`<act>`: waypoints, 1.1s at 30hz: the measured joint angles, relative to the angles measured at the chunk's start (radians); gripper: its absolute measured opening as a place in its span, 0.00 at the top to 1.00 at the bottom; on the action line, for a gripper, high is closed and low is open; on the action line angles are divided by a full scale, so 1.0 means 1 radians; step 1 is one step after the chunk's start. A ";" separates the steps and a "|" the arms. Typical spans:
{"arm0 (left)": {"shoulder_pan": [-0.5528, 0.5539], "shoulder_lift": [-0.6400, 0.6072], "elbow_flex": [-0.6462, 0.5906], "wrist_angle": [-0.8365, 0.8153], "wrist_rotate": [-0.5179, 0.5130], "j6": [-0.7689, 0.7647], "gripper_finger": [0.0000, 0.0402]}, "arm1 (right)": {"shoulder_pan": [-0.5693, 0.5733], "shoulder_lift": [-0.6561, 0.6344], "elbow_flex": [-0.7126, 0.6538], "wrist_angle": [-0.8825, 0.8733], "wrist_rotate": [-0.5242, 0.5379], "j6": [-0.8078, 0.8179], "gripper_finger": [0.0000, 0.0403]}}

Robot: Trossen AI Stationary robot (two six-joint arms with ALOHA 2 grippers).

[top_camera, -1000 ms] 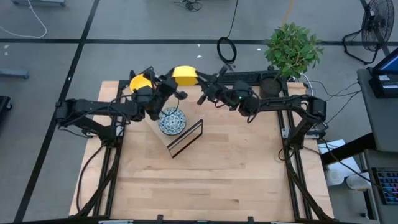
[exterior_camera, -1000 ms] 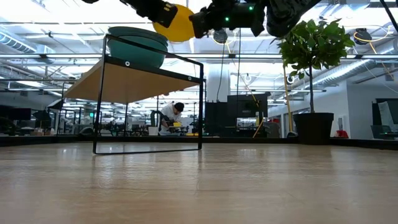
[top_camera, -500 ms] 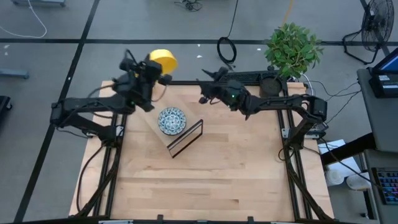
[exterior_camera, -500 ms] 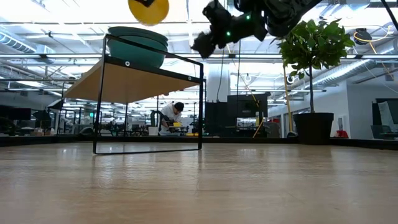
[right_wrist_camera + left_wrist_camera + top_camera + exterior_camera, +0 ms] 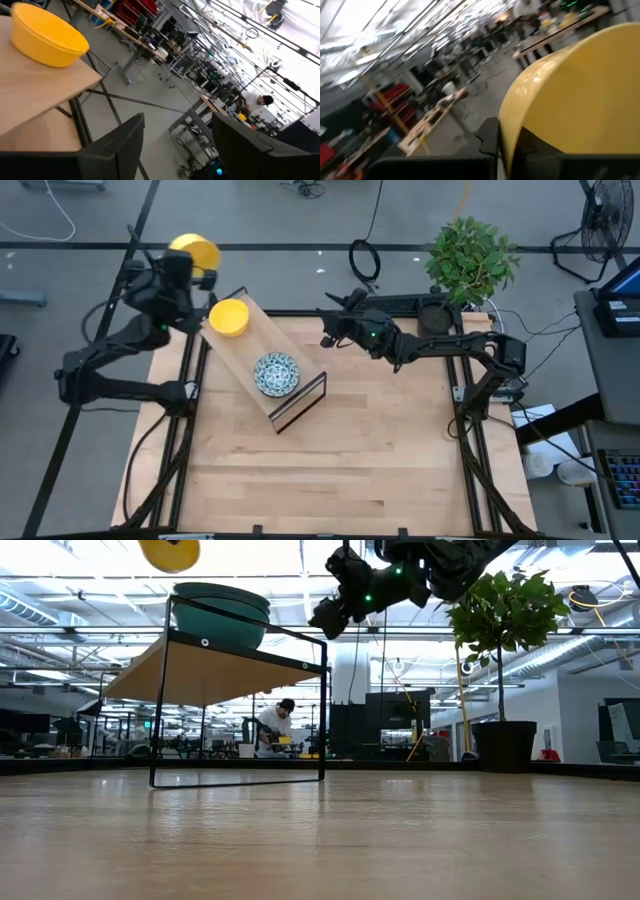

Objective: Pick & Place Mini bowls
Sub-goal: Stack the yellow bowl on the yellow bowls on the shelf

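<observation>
A yellow mini bowl (image 5: pixel 193 252) is held clamped in the left gripper (image 5: pixel 178 265), which is raised beyond the table's far left corner, outside the table edge (image 5: pixel 300 315). In the left wrist view the bowl (image 5: pixel 580 95) fills the right part of the frame, pinched at its rim between the dark fingers (image 5: pixel 487 137).

A second yellow bowl (image 5: pixel 229 317) is seen just beside that gripper, toward the table, resting on the far end of the raised wooden shelf (image 5: pixel 240 360). Farther along the same shelf, a blue-patterned bowl (image 5: pixel 276 374) is set upright, apart from the yellow one.

The right gripper (image 5: pixel 330 320) is held above the table's far edge with its fingers spread wide and nothing between them. From its wrist camera, the resting yellow bowl (image 5: pixel 47 35) is seen ahead, well apart from the fingertips (image 5: pixel 127 132).
</observation>
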 joint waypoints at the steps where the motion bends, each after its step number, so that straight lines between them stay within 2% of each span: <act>1: 0.018 -0.021 0.000 -0.049 -0.004 -0.035 0.97 | 0.001 0.000 0.000 0.000 -0.001 0.000 0.46; 5: 0.078 -0.096 -0.001 -0.290 0.021 -0.268 0.99 | 0.000 0.000 0.000 -0.001 -0.001 0.013 0.46; 9: 0.143 -0.158 -0.001 -0.502 0.152 -0.519 0.99 | 0.000 0.000 0.000 0.001 -0.005 0.026 0.46; 13: 0.229 -0.164 0.023 -0.660 0.394 -0.707 0.99 | 0.000 0.000 0.000 0.001 -0.005 0.027 0.47; 18: 0.438 -0.034 0.211 -1.024 0.850 -0.962 0.99 | 0.002 0.000 0.000 0.000 -0.005 0.040 0.47; 21: 0.507 0.053 0.339 -1.266 0.866 -0.999 0.99 | 0.002 0.000 0.000 0.000 -0.005 0.045 0.47; 23: 0.488 0.090 0.427 -1.382 0.856 -1.036 0.99 | 0.002 0.000 0.000 0.000 -0.005 0.048 0.47; 25: 0.461 0.114 0.482 -1.462 0.890 -1.068 0.99 | 0.002 0.000 0.000 0.006 -0.005 0.049 0.48; 29: 0.460 0.124 0.506 -1.493 0.988 -1.116 0.99 | 0.002 0.000 0.000 0.006 -0.005 0.076 0.48; 33: 0.458 0.132 0.486 -1.537 0.995 -1.168 0.99 | 0.002 0.000 0.000 0.005 -0.005 0.087 0.48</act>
